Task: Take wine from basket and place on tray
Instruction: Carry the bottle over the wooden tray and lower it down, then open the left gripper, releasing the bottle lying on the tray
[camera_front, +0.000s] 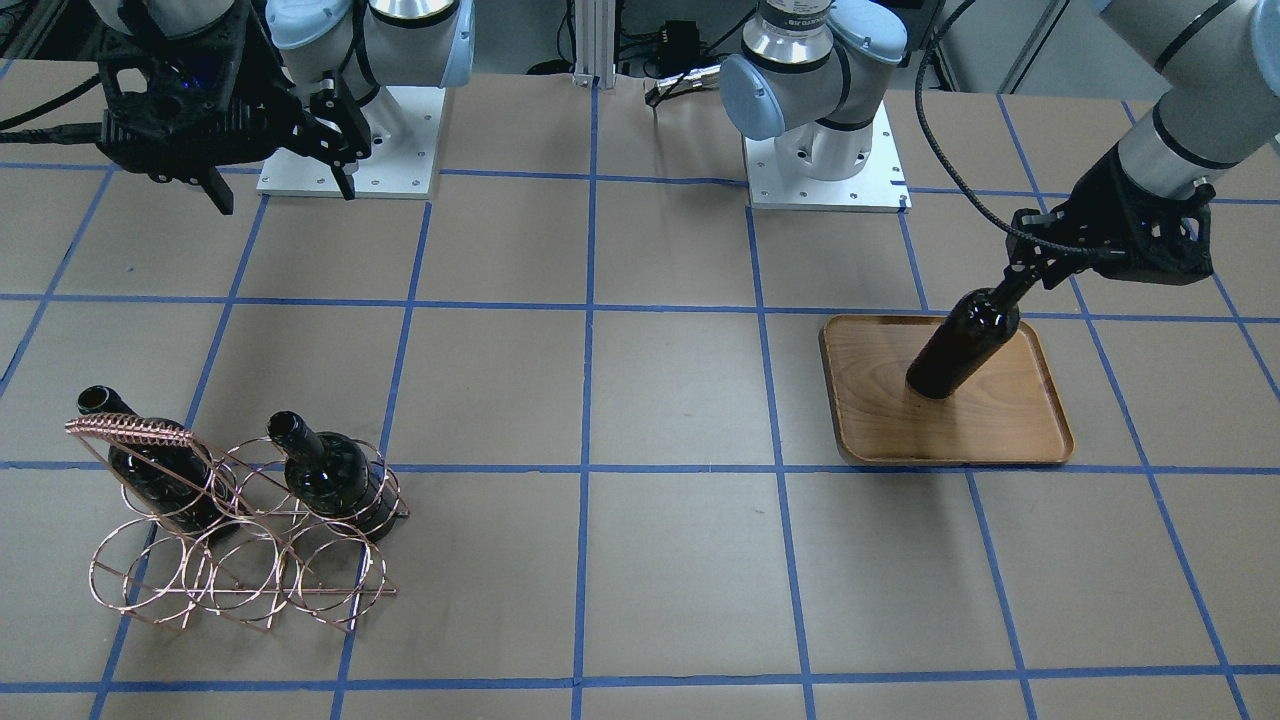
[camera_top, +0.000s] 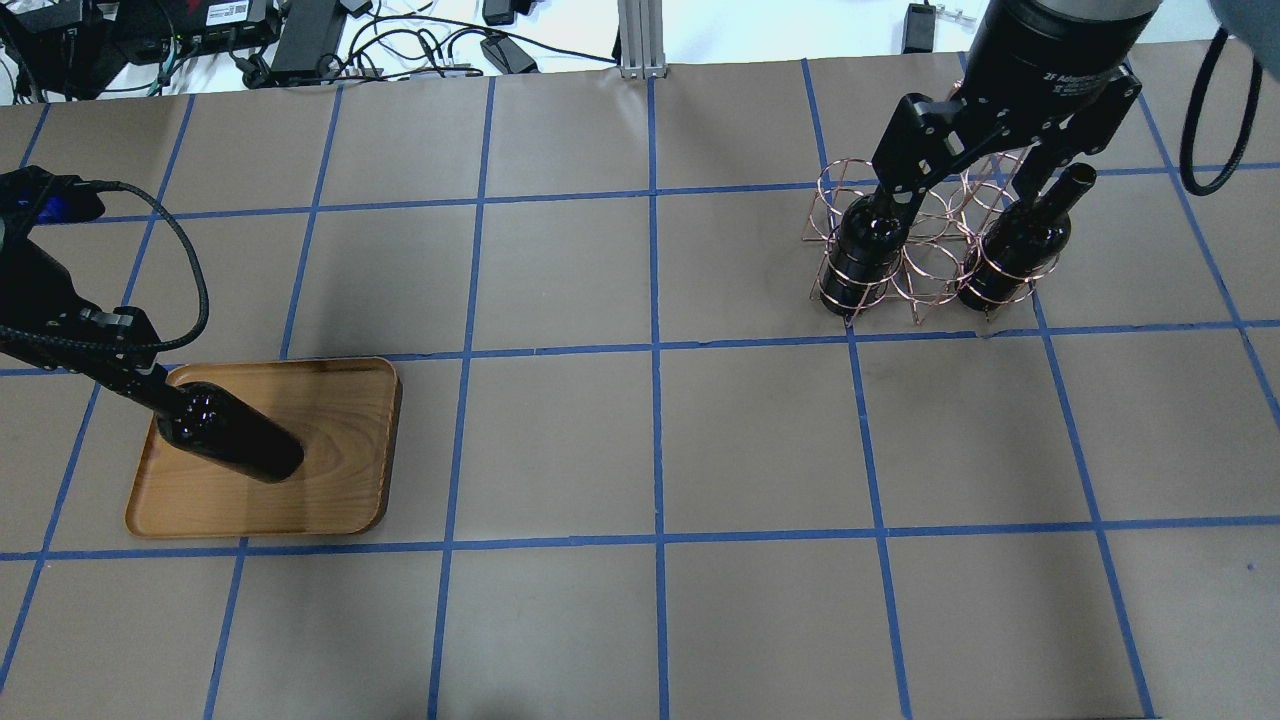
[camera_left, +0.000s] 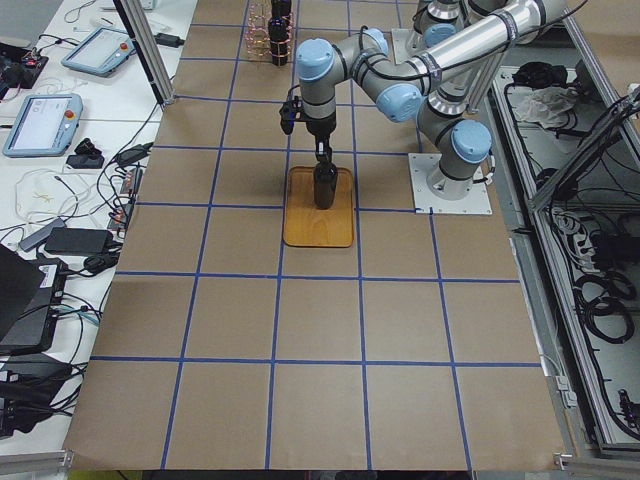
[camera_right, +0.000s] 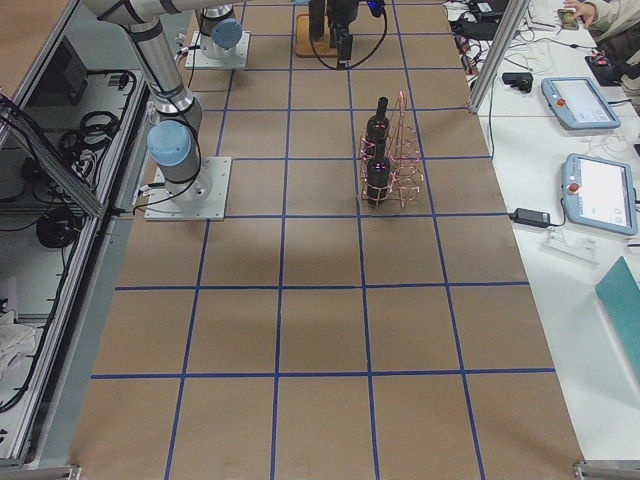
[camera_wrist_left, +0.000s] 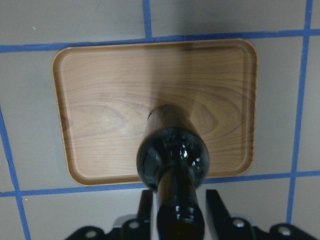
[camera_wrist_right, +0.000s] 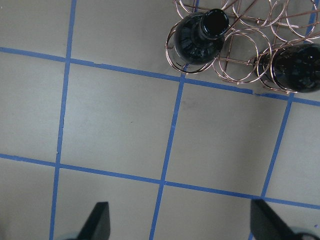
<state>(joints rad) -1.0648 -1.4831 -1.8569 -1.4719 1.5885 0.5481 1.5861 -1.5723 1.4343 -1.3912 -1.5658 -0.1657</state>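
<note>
Opens left hand around wine neck, upright, base at tray centre, for stable release. Holds right hand spread, 12 o'clock of basket in front-facing view, clear of 2 bottles.

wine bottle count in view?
3. One bottle in the left claw at the tray; two bottles standing in the basket's end rings. None seem hidden.

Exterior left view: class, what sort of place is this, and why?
Probably a robotics lab: grey jointed robot arms, a brown table taped with a blue grid, and grey touchscreen control pendants on a side bench.
</note>
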